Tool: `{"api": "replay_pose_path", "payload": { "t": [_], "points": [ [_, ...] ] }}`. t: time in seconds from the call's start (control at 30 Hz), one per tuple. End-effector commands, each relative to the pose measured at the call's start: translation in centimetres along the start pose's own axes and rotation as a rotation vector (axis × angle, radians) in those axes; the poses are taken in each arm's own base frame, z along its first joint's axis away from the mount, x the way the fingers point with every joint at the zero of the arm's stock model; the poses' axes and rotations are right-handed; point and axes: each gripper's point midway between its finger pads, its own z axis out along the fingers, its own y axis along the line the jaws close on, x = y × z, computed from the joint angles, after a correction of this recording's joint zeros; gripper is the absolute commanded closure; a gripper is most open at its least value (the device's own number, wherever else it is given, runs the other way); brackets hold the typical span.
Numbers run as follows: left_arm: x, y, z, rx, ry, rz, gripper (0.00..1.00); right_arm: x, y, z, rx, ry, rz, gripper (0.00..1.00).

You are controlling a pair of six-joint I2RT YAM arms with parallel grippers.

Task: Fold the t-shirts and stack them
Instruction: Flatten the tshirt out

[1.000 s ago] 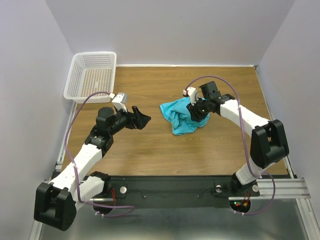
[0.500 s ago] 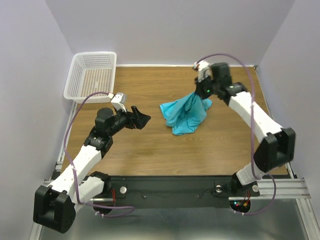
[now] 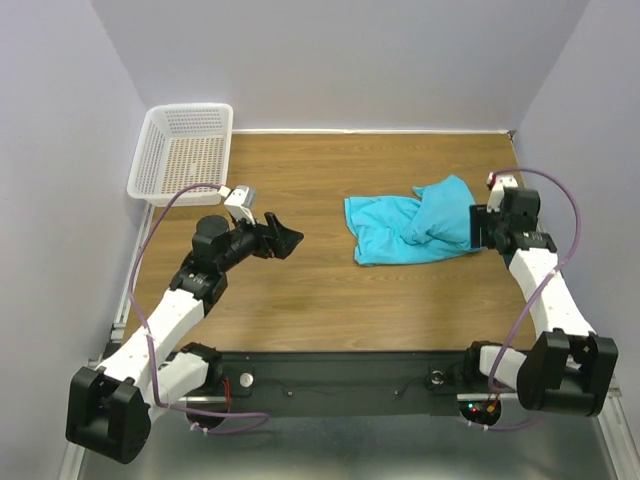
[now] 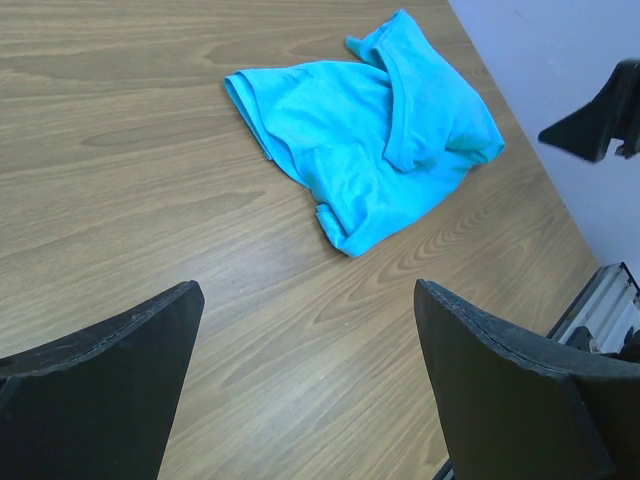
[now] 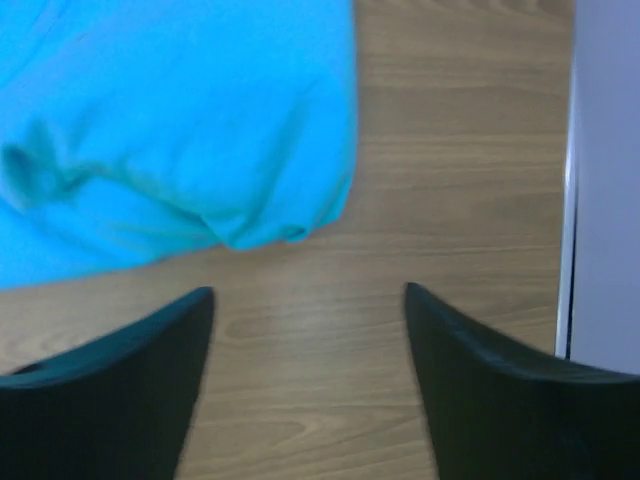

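**Rumpled t-shirt [image 3: 400, 235] lying loose on the tabletop [image 3: 330, 300]**

The turquoise t-shirt is lying unfolded on the wooden tabletop, toward 3 o'clock from the middle in the overhead view. A bunched part is piling up over the flatter cloth on its 2 o'clock side.

The right pincer [image 3: 480, 228] is hovering just beside the shirt's 3 o'clock edge and pointing toward 9 o'clock. Its wrist view is showing the two fingers standing apart, with only bare wood between them. The cloth's hem is lying just beyond the tips.

The left pincer [image 3: 284, 238] is hanging at 9 o'clock of the shirt, well apart from it and aiming at it. Its fingers are spreading wide and holding nothing.

A white mesh basket [image 3: 185, 150] is sitting at the tabletop's 10 o'clock corner, partly overhanging the edge.
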Motion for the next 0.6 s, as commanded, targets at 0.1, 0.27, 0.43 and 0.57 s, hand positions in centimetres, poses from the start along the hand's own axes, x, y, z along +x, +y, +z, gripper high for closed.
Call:
{"api": "replay_pose_path", "payload": {
  "t": [0.1,0.27,0.43,0.57],
  "points": [
    [-0.8,-1.0,1.0,0.046,-0.017,0.036,0.01,-4.7,5.2,-5.0,-0.35,-0.262,-0.196,0.0],
    [-0.1,-1.4,1.9,0.054,0.004,0.037,0.01,-4.7,11.5,-4.8,-0.752,-0.246,-0.251,0.0],
    [0.2,-1.8,2.1,0.058,0.011,0.039,0.02,-3.7,14.1,-2.2,-0.839,-0.175,-0.414,0.0],
    [1.1,-1.4,2.3,0.047,0.032,0.034,0.02,-3.7,15.8,0.0,-0.812,-0.133,-0.56,0.02]
  ]
}}
